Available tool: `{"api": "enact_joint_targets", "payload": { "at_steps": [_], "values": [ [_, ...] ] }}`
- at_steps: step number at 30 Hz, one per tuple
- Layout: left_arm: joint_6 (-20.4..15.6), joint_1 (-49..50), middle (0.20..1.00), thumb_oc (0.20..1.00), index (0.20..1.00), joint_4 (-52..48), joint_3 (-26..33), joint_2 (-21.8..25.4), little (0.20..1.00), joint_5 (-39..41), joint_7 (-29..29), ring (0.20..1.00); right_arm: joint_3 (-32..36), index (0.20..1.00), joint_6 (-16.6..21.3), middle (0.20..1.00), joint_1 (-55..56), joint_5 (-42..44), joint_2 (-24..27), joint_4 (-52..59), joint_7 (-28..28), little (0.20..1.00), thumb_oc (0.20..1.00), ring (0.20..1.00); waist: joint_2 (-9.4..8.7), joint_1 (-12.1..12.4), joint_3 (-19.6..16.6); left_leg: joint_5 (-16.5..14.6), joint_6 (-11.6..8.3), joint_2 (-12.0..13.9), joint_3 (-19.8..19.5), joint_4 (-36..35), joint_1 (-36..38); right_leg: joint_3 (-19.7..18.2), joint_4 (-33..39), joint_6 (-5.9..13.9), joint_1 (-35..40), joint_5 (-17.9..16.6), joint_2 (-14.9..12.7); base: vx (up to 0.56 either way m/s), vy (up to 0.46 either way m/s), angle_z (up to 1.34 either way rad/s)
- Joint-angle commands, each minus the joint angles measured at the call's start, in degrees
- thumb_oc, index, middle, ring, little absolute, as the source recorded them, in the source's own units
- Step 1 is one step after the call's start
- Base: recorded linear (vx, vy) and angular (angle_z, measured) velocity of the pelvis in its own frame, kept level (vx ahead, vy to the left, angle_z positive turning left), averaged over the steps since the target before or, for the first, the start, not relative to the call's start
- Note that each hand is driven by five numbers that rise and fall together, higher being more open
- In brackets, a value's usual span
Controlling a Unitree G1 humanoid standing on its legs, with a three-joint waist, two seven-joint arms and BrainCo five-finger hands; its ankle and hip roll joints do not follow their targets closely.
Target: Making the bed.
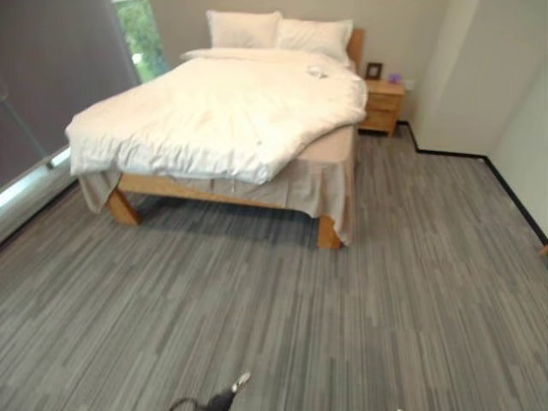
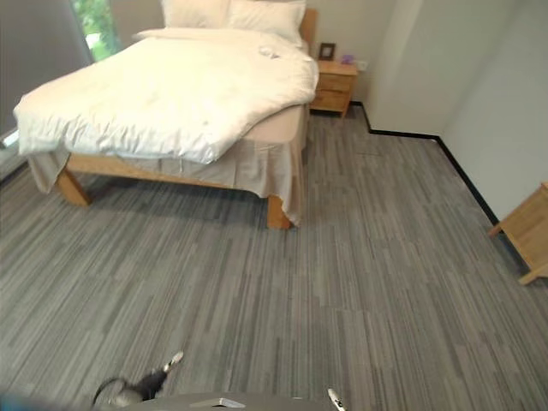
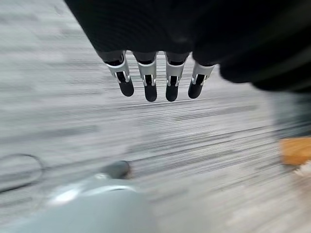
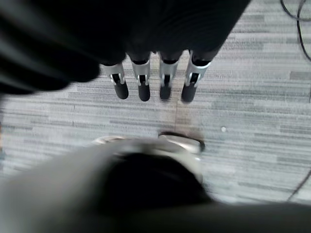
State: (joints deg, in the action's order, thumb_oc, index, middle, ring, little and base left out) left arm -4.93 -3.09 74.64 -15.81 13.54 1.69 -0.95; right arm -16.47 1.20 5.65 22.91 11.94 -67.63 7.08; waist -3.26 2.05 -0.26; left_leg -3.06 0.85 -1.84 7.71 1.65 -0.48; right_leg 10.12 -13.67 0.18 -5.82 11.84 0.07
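Note:
A wooden bed [image 1: 330, 231] stands across the room at the far left. Its white duvet [image 1: 223, 111] lies askew: it hangs low over the left foot corner and leaves the beige sheet [image 1: 332, 145] bare at the right foot corner. Two white pillows [image 1: 244, 28] [image 1: 315, 36] rest against the headboard. A small white thing [image 1: 317, 71] lies on the duvet near them. My left hand [image 3: 148, 80] hangs over the grey floor, fingers straight, holding nothing. My right hand [image 4: 143, 80] hangs the same way over the floor, open and empty. Both hands are far from the bed.
A wooden nightstand [image 1: 383, 103] with a small picture frame [image 1: 373, 70] stands right of the headboard. A window [image 1: 141, 34] and a dark blind [image 1: 51, 77] run along the left wall. Another piece of wooden furniture [image 2: 527, 231] stands at the right wall. Striped grey floor [image 1: 385, 300] stretches from me to the bed.

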Motion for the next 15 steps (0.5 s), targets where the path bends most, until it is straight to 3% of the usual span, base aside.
{"api": "enact_joint_targets", "payload": {
  "at_steps": [1,4,6,11,12,13,15],
  "values": [
    [-1.45,-4.3,1.0,1.0,1.0,2.58,2.47,-0.04,1.0,2.2,-0.7,1.0,-3.38,1.0,1.73,1.0,-3.98,0.7,-0.15,2.73,1.19,1.0,1.0,1.0,-0.57,-0.56,1.54,6.61,-2.08,0.57,-1.03,-6.65,2.13,-0.03,17.77,4.84,9.8,-13.71,-3.81,-0.01,0.036,-0.29],
    [-2.07,-4.09,1.0,1.0,1.0,2.76,4.25,-0.06,1.0,4.52,-0.26,1.0,-4.96,1.0,2.96,1.0,-4.08,-7.59,0.93,4.38,0.4,1.0,1.0,1.0,-0.57,-0.92,1.89,6.08,-1.86,0.54,-0.78,-6.65,2.42,-0.88,17.74,4.98,9.53,-13.89,-3.81,0.0,0.039,-0.24],
    [-2.41,-3.74,1.0,1.0,1.0,2.74,4.6,-0.37,1.0,5.84,-0.52,1.0,-4.04,1.0,3.13,1.0,-4.05,-5.96,0.92,2.98,0.38,1.0,1.0,1.0,-0.56,-1.07,1.97,5.75,-1.66,0.55,-0.53,-6.65,2.69,-1.05,17.61,5.15,9.54,-13.88,-3.9,0.02,0.044,-0.04],
    [-4.21,-5.87,1.0,1.0,1.0,-1.01,4.26,0.3,1.0,9.22,0.51,1.0,2.02,1.0,4.53,1.0,-5.31,1.78,2.3,1.22,-0.23,1.0,1.0,1.0,0.02,-1.69,1.67,4.84,-1.37,0.26,-0.18,-6.65,3.72,-1.74,17.63,5.52,10.01,-14.0,-4.05,0.04,0.057,-0.05],
    [-4.91,-6.61,1.0,1.0,1.0,-4.08,3.87,0.87,1.0,10.21,1.42,1.0,3.8,1.0,5.47,1.0,-5.32,5.18,3.04,4.21,-0.67,1.0,1.0,1.0,0.28,-1.97,1.75,4.74,-1.4,0.21,-0.03,-6.65,3.93,-1.99,17.66,5.69,10.13,-14.05,-4.1,0.01,0.084,-0.14],
    [-5.91,-6.85,1.0,1.0,1.0,-10.82,3.12,1.83,1.0,13.04,1.74,1.0,6.29,1.0,7.45,1.0,-4.9,10.28,4.61,14.14,-1.33,1.0,1.0,1.0,0.74,-2.64,2.09,4.69,-1.38,0.17,0.35,-6.65,3.95,-2.51,17.44,6.05,9.76,-14.23,-4.21,-0.01,0.095,-0.15],
    [-6.61,-7.05,1.0,1.0,1.0,-13.95,3.4,2.37,1.0,16.79,1.86,1.0,7.54,1.0,8.43,1.0,-4.56,14.42,5.06,18.24,-0.35,1.0,1.0,1.0,0.92,-2.9,2.3,4.61,-1.33,0.13,0.6,-6.65,4.03,-2.79,17.15,6.18,9.52,-14.22,-4.27,-0.01,0.058,-0.18]
  ]
}}
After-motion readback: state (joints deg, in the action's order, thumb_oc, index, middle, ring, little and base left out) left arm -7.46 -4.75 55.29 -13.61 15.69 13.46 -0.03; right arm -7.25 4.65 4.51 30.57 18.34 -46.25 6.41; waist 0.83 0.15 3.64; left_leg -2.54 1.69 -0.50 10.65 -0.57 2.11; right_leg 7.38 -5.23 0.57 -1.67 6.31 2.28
